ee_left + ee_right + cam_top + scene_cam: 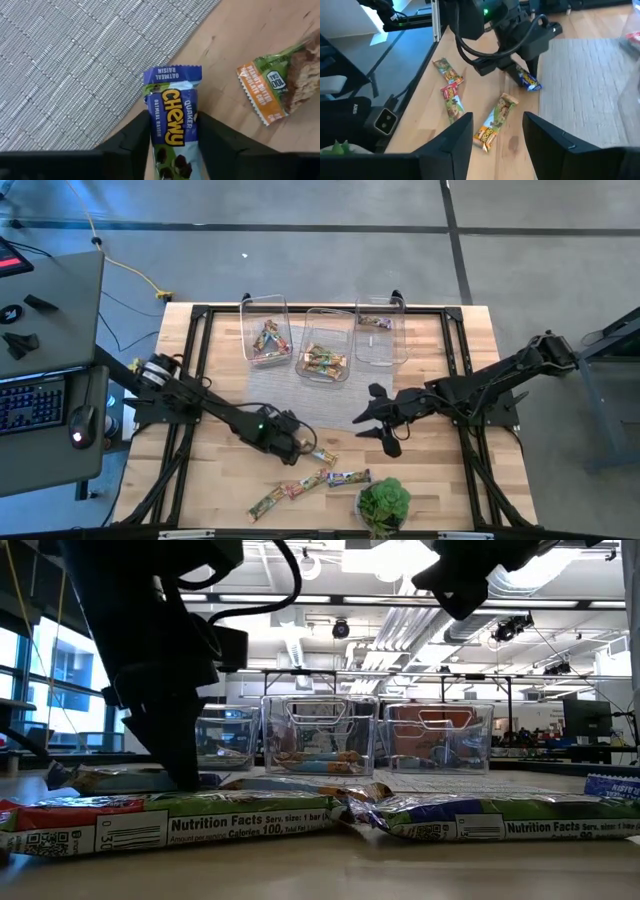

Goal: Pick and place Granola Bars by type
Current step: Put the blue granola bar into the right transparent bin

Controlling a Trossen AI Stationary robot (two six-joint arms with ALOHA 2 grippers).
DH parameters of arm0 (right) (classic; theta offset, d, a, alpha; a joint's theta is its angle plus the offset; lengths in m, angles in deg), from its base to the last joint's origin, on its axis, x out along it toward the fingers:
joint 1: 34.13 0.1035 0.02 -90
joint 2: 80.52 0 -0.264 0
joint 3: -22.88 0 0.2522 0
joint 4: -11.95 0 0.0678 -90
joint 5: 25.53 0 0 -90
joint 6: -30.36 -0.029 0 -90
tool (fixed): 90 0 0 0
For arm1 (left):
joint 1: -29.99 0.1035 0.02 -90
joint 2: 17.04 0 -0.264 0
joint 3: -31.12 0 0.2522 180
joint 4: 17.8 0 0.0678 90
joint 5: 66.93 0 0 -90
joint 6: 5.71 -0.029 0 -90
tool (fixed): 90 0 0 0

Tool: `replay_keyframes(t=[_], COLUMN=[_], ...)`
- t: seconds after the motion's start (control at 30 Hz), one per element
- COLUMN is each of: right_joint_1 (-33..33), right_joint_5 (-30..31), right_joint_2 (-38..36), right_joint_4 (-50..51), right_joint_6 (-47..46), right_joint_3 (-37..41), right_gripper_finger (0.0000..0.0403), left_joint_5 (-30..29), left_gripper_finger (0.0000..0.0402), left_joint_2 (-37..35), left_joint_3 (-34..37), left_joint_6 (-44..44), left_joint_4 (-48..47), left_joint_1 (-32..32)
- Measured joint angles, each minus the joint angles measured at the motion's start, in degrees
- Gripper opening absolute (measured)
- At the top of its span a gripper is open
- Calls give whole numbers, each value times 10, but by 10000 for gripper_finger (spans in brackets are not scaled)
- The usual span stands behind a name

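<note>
A blue-purple granola bar [172,131] lies on the wooden table at the edge of the grey mat [75,65]. My left gripper [174,145] comes down on it, a finger at each long side, and hides it from the high view, where the gripper [298,448] shows near the table's middle. A green-orange bar [280,82] lies close by, and more bars [305,483] lie toward the near edge. My right gripper [385,428] hangs open above the table, right of centre, touching nothing. My left gripper pinches the blue-purple bar by its two long sides [152,132] between its two fingers, about the bar's middle. The fingers slant steeply down from above and stand across the bar. Its free end [532,85] sticks out past the fingers and lies on the table.
Three clear bins stand in a row at the far side: left [265,340] and middle [325,358] with several bars, right [380,335] with one. A green potted plant [382,505] stands at the near edge. Black frame rails [190,380] run along the table's sides.
</note>
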Motion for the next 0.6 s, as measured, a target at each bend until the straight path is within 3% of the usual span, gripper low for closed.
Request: replay_keyframes(t=[0.17, 0.27, 0.37, 0.47, 0.6], right_joint_1=[1, 10, 27, 51, 91], right_joint_5=[-63, -110, -114, -64, 80], right_joint_2=[-8, -36, -78, -126, -177], right_joint_4=[5, 6, 25, 68, 147], right_joint_6=[-45, -57, -56, -46, -43], right_joint_3=[0, 0, 0, 0, 0], right_gripper_finger=[157, 158, 156, 156, 156], left_joint_5=[9, -13, -44, -63, 4], left_gripper_finger=[91, 83, 84, 84, 84], left_joint_2=[3, 2, 3, 2, 1], left_joint_3=[-58, -106, -161, -214, -252], left_joint_6=[-15, -70, -146, -251, -406], left_joint_4=[-10, -28, -27, -14, 100], left_joint_1=[5, 18, 48, 96, 175])
